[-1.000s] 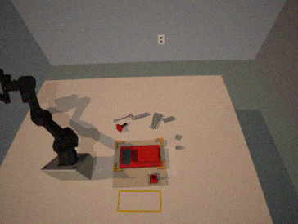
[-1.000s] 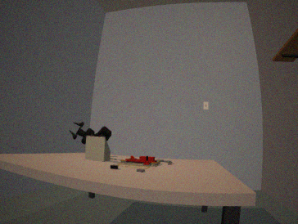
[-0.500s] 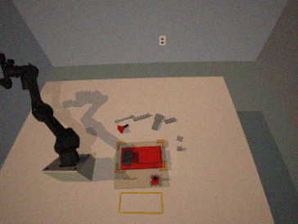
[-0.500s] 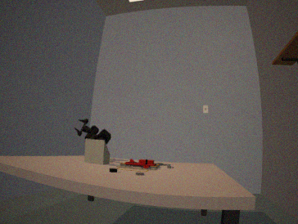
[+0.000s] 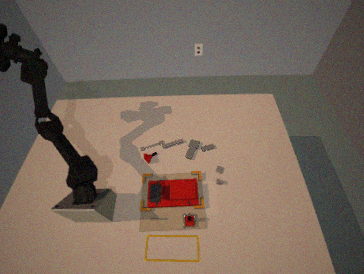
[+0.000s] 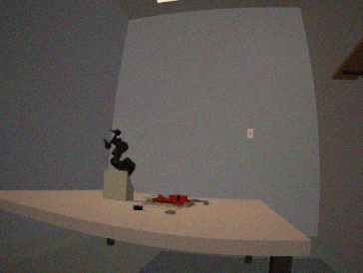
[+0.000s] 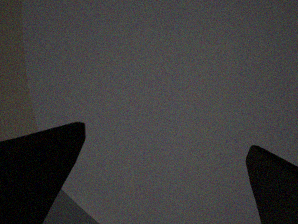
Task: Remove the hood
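The red toy car (image 5: pixel 175 201) (image 6: pixel 172 199) sits between orange corner brackets on a tan board (image 5: pixel 150 226). It has a dark part near its left end in the top view and a wide, flat red panel (image 5: pixel 184 190) on the right, which looks like the hood, in place on the car; its edges are blurred. The marked area is a yellow outline (image 5: pixel 172 235) on the table in front of the board, with nothing inside it. My gripper (image 6: pixel 110 136) (image 7: pixel 169 144) is open and empty, raised high above the arm's base, far from the car. In the top view it is partly cut off at the left edge.
A small red part (image 5: pixel 189 220) stands on the board's front strip. Behind the board lie a red and black piece (image 5: pixel 148 158) and several grey parts, including a grey block (image 5: pixel 193 149). Two small grey pieces lie right of the board. The arm's base (image 5: pixel 87 210) (image 6: pixel 116 185) stands left of it.
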